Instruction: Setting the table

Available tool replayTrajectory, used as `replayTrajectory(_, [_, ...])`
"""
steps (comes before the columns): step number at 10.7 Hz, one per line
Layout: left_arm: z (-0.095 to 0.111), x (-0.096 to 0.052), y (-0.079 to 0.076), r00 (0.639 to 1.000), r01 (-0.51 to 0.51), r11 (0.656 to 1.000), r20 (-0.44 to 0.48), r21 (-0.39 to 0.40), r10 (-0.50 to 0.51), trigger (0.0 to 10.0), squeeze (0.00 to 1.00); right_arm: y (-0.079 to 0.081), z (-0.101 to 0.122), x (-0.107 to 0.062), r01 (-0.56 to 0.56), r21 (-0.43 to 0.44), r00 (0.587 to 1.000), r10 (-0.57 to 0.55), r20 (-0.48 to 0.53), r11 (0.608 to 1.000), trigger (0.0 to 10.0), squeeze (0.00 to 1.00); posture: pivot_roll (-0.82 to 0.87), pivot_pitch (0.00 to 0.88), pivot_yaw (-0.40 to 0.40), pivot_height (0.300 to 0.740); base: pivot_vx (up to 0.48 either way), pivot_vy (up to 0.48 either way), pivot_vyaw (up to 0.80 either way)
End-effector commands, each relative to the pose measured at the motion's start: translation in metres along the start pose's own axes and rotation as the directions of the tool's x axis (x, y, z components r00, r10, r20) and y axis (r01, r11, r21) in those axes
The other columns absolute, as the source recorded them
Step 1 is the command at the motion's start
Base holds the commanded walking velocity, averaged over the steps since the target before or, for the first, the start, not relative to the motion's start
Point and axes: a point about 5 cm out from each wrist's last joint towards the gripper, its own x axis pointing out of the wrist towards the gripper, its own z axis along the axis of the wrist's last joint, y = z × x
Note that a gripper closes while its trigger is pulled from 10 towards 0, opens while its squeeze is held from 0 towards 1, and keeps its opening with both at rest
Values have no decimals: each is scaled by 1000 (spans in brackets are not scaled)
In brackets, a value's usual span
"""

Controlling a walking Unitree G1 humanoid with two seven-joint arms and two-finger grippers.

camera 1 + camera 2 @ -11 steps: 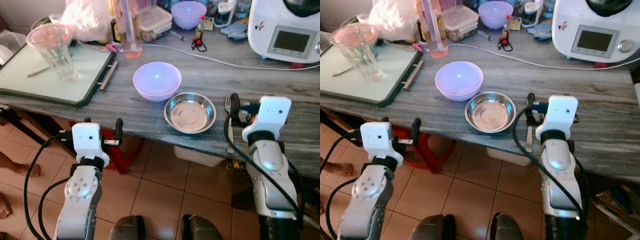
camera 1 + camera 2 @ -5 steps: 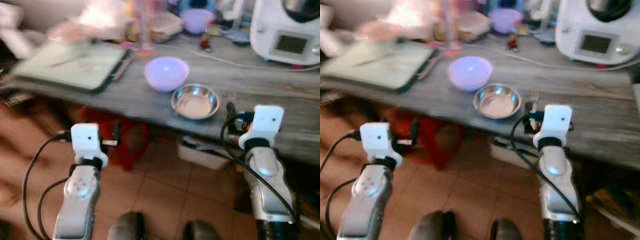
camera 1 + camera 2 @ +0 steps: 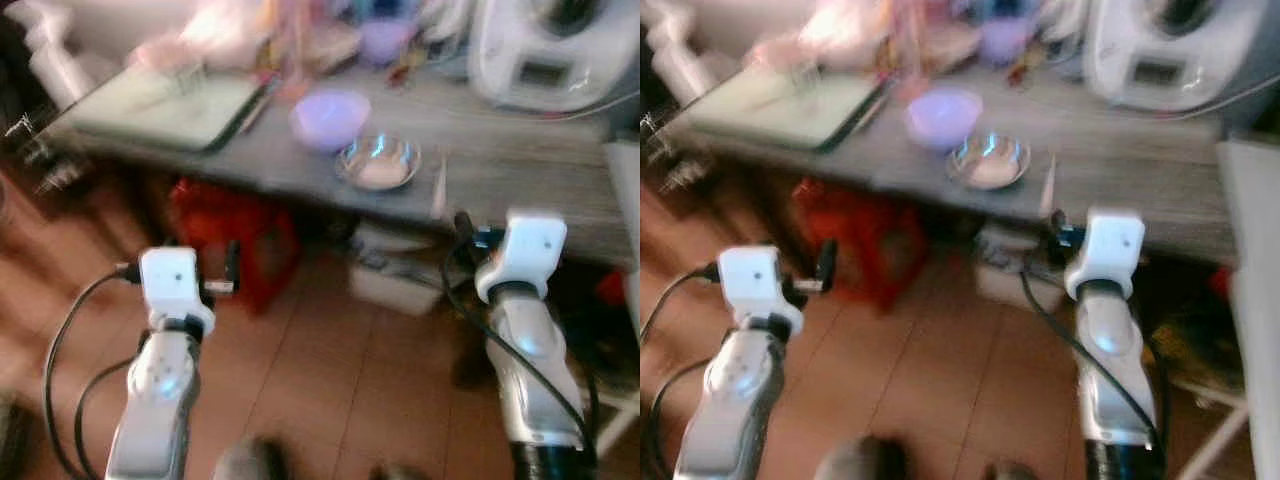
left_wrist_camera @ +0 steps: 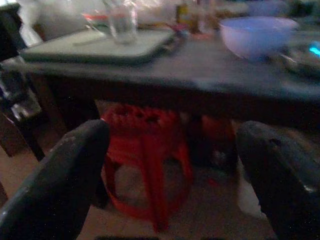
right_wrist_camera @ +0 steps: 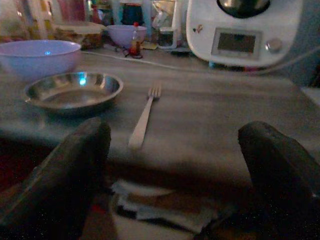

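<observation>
On the grey table (image 5: pixel 210 115) a fork (image 5: pixel 144 117) lies beside a shallow steel bowl (image 5: pixel 74 90), with a purple bowl (image 5: pixel 37 55) behind the steel one. Both arms are held out in front of me, above the level of the table edge and short of it. My right gripper (image 5: pixel 175 132) is open, with nothing between its fingers, and faces the fork from a distance. My left gripper (image 4: pixel 172 132) is open too and faces the front edge of the table. In the blurred head views the fork (image 3: pixel 438 185) sits near the table's front edge.
A green-rimmed tray (image 4: pixel 95 50) with a glass (image 4: pixel 123 22) is at the table's left end. A white kitchen appliance (image 5: pixel 245 30) stands at the back right. A red stool (image 4: pixel 150 150) and a pale box (image 3: pixel 400 280) sit under the table, on a tiled floor (image 3: pixel 330 400).
The whole view has shifted and blurred: the table now sits farther off and higher in the picture. My right gripper, which was at the fork by the table edge, is now clear of the table.
</observation>
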Motion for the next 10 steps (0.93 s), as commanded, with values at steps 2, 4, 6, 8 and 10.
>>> replayTrajectory(2, [7, 3, -3, 999, 19, 1000, 34, 12, -19, 10000, 0, -2, -1, -1, 11, 5, 1000, -11, -5, 1000, 10000, 0, 26, 80, 55, 740, 0, 0, -241])
replayTrajectory(4, [7, -1, -11, 994, 104, 994, 40, -25, -103, 10000, 0, 0, 1, 0, 0, 1, 1000, 0, 12, 1000, 10000, 0, 25, 80, 57, 740, 0, 0, 0])
replayTrajectory(6, [2, -2, -5, 996, 87, 996, 24, -9, -87, 10000, 0, -1, -3, -1, 3, 23, 1000, -3, -8, 1000, 10000, 0, 24, 78, 62, 740, 0, -354, 0])
replayTrajectory(8, [3, -2, -5, 995, 94, 996, 27, -11, -94, 10000, 0, 2, -3, 0, -9, 28, 1000, 10, -15, 1000, 10000, 0, 23, 75, 65, 740, 0, -405, -363])
replayTrajectory(10, [3, -1, -5, 995, 98, 995, 27, -11, -97, 10000, 0, 2, -3, 0, -14, 40, 1000, 15, -13, 999, 10000, 0, 21, 75, 63, 740, 0, -431, 0])
